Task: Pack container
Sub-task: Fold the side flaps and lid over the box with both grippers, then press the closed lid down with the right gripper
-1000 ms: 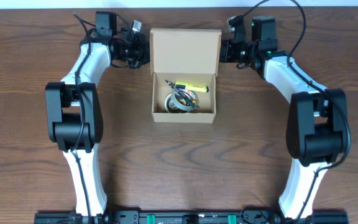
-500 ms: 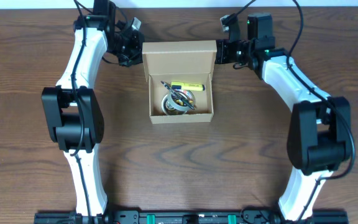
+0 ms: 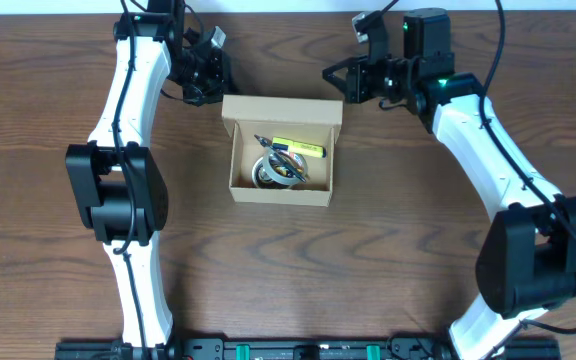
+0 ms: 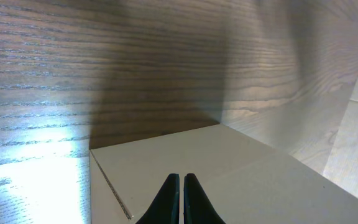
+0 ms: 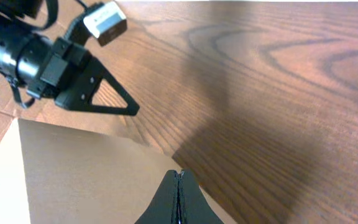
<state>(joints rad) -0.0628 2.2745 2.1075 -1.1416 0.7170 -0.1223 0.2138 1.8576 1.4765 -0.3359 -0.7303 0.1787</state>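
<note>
The container (image 3: 280, 194), a tan cardboard box, stands open in the middle of the table in the overhead view. Its hinged lid flap (image 3: 282, 108) is tilted up at the far side. Inside lie a yellow highlighter (image 3: 299, 148), a tape roll (image 3: 272, 173) and dark pens. My left gripper (image 3: 218, 88) is shut at the lid's far left corner; its tips (image 4: 180, 179) rest over the flap (image 4: 241, 168). My right gripper (image 3: 338, 88) is shut at the far right corner, with its tips (image 5: 178, 177) over the flap (image 5: 79, 174). The left gripper (image 5: 126, 107) also shows in the right wrist view.
Dark wood table (image 3: 418, 250) all around the box. Both arms reach along the table's sides to its far edge. A pale strip (image 3: 288, 5) runs beyond the far edge. Cables hang from both wrists.
The lid flap has tipped further up. The box has slid left and slightly toward me. Both grippers have moved up and left with the flap's corners.
</note>
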